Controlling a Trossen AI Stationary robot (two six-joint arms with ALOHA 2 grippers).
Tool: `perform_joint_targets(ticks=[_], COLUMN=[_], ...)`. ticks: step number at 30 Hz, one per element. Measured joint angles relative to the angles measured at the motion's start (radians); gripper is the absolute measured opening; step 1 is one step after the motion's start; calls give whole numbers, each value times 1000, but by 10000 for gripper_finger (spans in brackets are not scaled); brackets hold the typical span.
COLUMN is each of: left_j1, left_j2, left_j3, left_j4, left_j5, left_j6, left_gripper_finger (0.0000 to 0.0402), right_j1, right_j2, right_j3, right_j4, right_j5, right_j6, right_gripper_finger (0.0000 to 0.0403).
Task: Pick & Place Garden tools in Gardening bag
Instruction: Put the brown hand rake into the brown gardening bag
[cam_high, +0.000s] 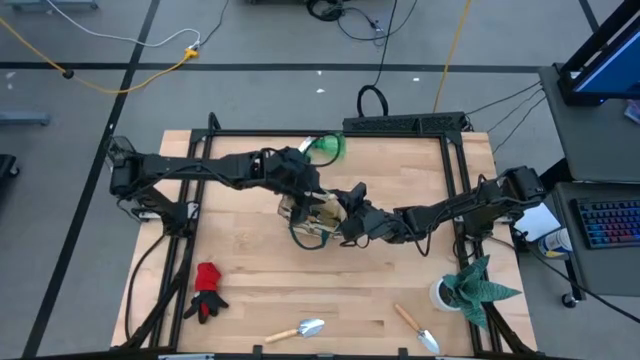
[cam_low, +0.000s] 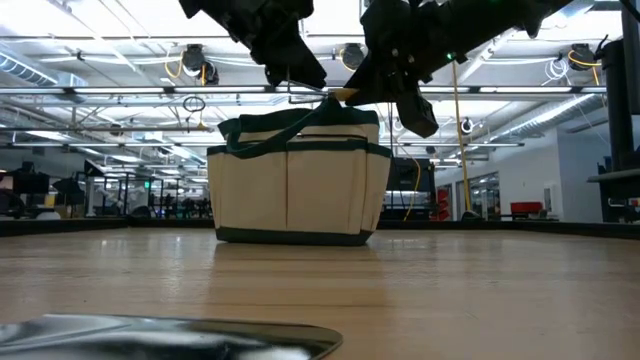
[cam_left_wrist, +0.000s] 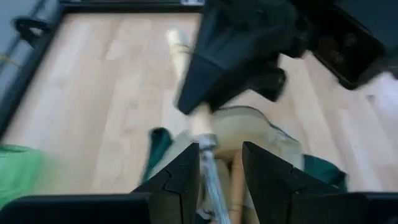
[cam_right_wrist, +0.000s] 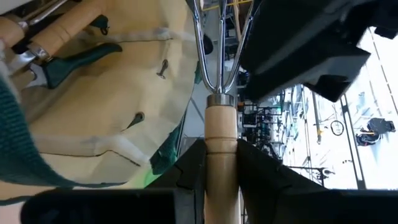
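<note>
The cream-and-green gardening bag (cam_low: 295, 180) stands on its base mid-table, with wooden tool handles (cam_right_wrist: 59, 28) inside its mouth. My right gripper (cam_right_wrist: 221, 146) is over the bag and shut on a wooden-handled silver fork-rake (cam_right_wrist: 219, 93). My left gripper (cam_left_wrist: 221, 158) is open above the bag's left part. Its fingers stand on either side of the rake's metal neck (cam_left_wrist: 213, 177); I cannot tell whether they touch it. A green spray bottle (cam_high: 326, 148) lies behind the bag. A red glove (cam_high: 207, 290) and two trowels (cam_high: 301, 329) (cam_high: 418, 328) lie toward the near edge. My right gripper pinches the fork-rake's wooden handle (cam_right_wrist: 221, 127) between its two fingers, just behind the metal collar. It comes nearly level from the table's right. The handle runs forward between the fingers, with the tines (cam_right_wrist: 217, 43) ahead. The rake is lifted clear above the bag's mouth.
A spiky potted plant (cam_high: 472, 287) stands at the near right corner. A dark frame rail (cam_high: 405, 124) borders the far edge. Bare wood lies left of the bag and between the bag and the trowels.
</note>
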Motion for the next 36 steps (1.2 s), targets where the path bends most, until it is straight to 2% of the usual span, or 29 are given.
perform_joint_targets(ticks=[11, 19, 27, 36], left_j1=[18, 25, 25, 22], left_j2=[3, 61, 148, 149], left_j3=[7, 170, 220, 222], left_j4=[-70, -290, -307, -291], left_j5=[-11, 2, 3, -24], left_j6=[-29, -12, 10, 45], left_gripper_finger=[127, 127, 127, 125], right_j1=[0, 0, -1, -1], right_j2=[0, 0, 0, 0], right_j3=[0, -1, -2, -2], right_j4=[4, 20, 8, 7], right_j5=[-3, -3, -4, -1], right_j6=[-82, -126, -124, -99], right_gripper_finger=[64, 64, 64, 64])
